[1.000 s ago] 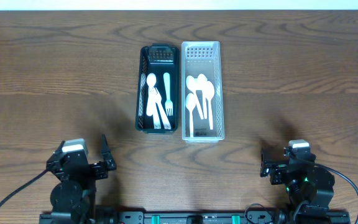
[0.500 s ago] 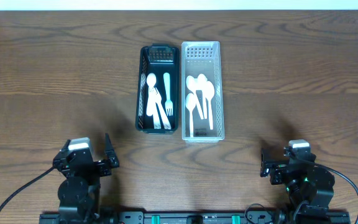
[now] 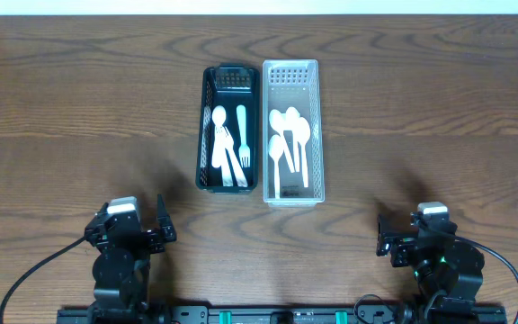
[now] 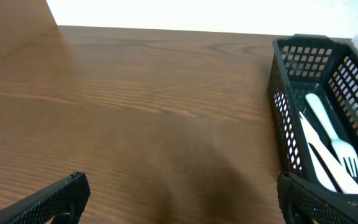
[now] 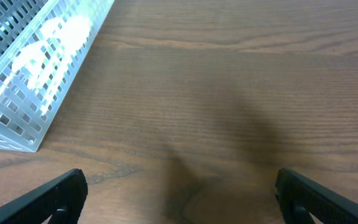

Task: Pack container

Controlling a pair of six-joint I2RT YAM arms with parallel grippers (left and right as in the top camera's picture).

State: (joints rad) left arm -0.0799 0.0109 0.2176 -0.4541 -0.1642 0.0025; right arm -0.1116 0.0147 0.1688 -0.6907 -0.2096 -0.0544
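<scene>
A black basket (image 3: 205, 135) holds white forks and a spoon (image 3: 231, 144). It touches a clear basket (image 3: 317, 135) that holds several white spoons (image 3: 290, 139). My left gripper (image 3: 142, 236) is open and empty at the front left, well short of the baskets. In the left wrist view the black basket (image 4: 283, 124) and a white fork (image 4: 333, 146) show at the right, and the left gripper (image 4: 179, 196) spans bare wood. My right gripper (image 3: 412, 236) is open and empty at the front right. The right wrist view shows the gripper (image 5: 179, 193) and the clear basket (image 5: 23, 93) at upper left.
The wooden table (image 3: 79, 108) extends wide on both sides of the baskets. A white wall edge (image 4: 166, 12) runs behind the table's far edge. Black cables (image 3: 34, 274) trail from the arm wrists at the front edge.
My left gripper has shifted a little to the right and turned slightly toward the baskets. The right arm and the baskets have not moved.
</scene>
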